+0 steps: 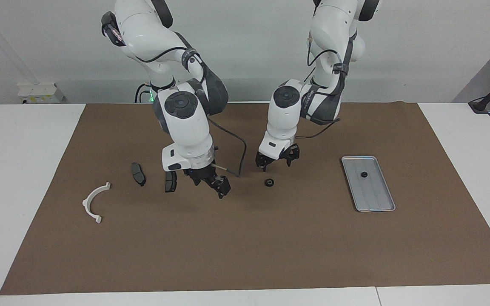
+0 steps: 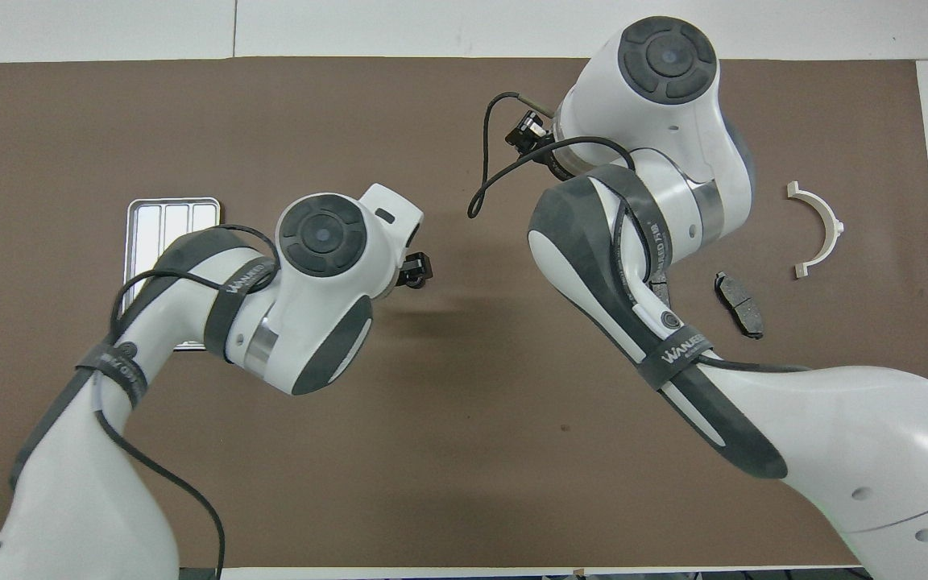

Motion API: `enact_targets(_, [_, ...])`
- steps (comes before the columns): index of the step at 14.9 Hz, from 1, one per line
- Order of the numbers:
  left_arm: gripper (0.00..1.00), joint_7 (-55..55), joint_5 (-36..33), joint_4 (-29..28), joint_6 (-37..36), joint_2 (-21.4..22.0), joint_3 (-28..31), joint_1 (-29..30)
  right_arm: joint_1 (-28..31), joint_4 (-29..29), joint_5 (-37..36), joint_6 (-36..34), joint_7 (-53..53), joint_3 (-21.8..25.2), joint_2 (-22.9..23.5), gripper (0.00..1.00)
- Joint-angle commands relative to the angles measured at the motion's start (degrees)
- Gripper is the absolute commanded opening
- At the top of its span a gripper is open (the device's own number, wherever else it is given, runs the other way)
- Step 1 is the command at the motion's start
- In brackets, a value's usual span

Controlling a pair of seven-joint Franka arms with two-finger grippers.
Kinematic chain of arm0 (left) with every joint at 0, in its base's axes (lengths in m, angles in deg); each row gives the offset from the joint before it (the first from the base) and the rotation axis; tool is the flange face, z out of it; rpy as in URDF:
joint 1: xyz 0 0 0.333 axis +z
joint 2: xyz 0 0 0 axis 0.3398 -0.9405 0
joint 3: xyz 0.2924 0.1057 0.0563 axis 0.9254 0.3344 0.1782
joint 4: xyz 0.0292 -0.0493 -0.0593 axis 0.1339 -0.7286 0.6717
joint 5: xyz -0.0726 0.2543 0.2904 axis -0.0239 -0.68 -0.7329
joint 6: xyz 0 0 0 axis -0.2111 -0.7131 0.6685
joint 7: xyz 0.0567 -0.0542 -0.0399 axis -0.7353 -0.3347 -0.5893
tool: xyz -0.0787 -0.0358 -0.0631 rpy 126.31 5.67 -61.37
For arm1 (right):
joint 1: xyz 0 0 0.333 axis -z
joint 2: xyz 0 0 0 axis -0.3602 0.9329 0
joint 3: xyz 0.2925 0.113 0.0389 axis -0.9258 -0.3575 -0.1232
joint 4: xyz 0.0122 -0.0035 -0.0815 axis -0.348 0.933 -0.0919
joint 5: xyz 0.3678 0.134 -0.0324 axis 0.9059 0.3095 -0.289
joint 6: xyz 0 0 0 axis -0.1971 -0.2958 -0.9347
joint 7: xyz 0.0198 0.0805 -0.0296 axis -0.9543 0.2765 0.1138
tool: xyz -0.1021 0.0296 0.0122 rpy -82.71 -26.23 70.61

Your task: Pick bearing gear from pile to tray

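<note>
One small black bearing gear (image 1: 269, 182) lies on the brown mat mid-table. A second gear (image 1: 363, 174) rests in the silver tray (image 1: 374, 197), whose farther end shows in the overhead view (image 2: 170, 211). My left gripper (image 1: 276, 165) hangs open and empty just over the loose gear and hides it in the overhead view (image 2: 416, 270). My right gripper (image 1: 211, 186) is open and empty, raised well over the mat beside a dark brake pad (image 1: 169, 181). The pile's other brake pad (image 1: 138, 174) and white arc bracket (image 1: 96, 202) lie toward the right arm's end.
The brown mat (image 1: 245, 255) covers most of the white table. A loose black cable (image 1: 238, 157) hangs from my right wrist between the two grippers. My left forearm covers much of the tray in the overhead view.
</note>
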Motion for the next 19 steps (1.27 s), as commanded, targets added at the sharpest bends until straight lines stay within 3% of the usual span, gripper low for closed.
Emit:
enact_targets(1, [1.0, -0.7, -1.3, 3.1, 3.6, -4.1, 1.2, -0.6, 3.7, 1.2, 1.1, -1.8, -11.3, -0.9, -1.4, 1.0])
enact_targets(5, [1.0, -0.7, -2.9, 5.8, 5.9, -9.6, 1.6, -0.5, 6.2, 1.8, 1.1, -3.3, -22.3, -0.4, -2.8, 1.0])
enact_targets(11, [1.0, -0.7, -3.1, 7.0, 2.5, -9.4, 1.5, -0.1, 7.9, 13.7, 1.9, -2.1, -44.7, 5.7, -13.9, 1.0])
enact_targets(13, [0.79, -0.7, -3.1, 6.6, 2.4, -9.1, 1.5, 0.2, 7.9, 17.5, 3.5, -2.6, -50.8, 8.8, -19.2, 1.0])
enact_targets(14, [0.77, -0.7, -3.1, 6.2, 2.1, -8.9, 1.5, 0.1, 7.9, 19.4, 4.2, -3.4, -53.5, 10.5, -22.1, 1.0])
enact_targets(19, [0.76, -0.6, -3.1, 3.8, 0.4, -7.1, 1.3, 0.1, 7.7, 20.3, 5.0, -17.4, -54.8, 13.3, -33.4, 1.0])
